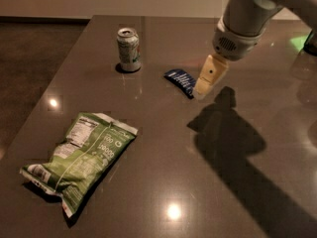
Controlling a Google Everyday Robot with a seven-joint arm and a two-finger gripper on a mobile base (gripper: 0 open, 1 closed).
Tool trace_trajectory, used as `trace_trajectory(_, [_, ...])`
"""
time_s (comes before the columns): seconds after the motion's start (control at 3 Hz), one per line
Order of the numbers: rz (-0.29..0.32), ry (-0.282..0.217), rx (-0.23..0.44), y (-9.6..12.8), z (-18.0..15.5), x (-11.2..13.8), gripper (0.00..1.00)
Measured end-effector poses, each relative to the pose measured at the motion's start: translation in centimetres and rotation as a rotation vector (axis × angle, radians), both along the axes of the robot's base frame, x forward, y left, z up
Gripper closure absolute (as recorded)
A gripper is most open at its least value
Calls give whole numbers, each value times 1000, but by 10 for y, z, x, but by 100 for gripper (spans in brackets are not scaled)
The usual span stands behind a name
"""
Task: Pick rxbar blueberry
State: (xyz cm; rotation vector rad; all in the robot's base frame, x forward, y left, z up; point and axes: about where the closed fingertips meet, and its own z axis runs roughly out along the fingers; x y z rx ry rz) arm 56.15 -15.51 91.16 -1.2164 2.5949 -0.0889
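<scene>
Three things sit on one smooth, glossy dark table (163, 148): one rxbar blueberry (180, 81), one can (129, 49) and one chip bag (81, 160). The bar is a small flat dark blue rectangle with white lettering, lying just past the table's middle toward 12 o'clock. The single gripper (200, 92), cream and tapering, points down at the bar's 3 o'clock end; open or closed, I cannot tell. The pale cylindrical can stands upright at the bar's 10 o'clock; the crinkled green bag lies at 8 o'clock
</scene>
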Motion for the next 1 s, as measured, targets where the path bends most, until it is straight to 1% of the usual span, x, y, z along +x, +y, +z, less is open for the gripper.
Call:
trace_trajectory(0.33, [-53, 49, 13, 32, -27, 24, 0])
trace_trajectory(0.67, [-70, 76, 18, 47, -42, 37, 0])
trace_trajectory(1.0, [-96, 105, 18, 55, -59, 53, 0])
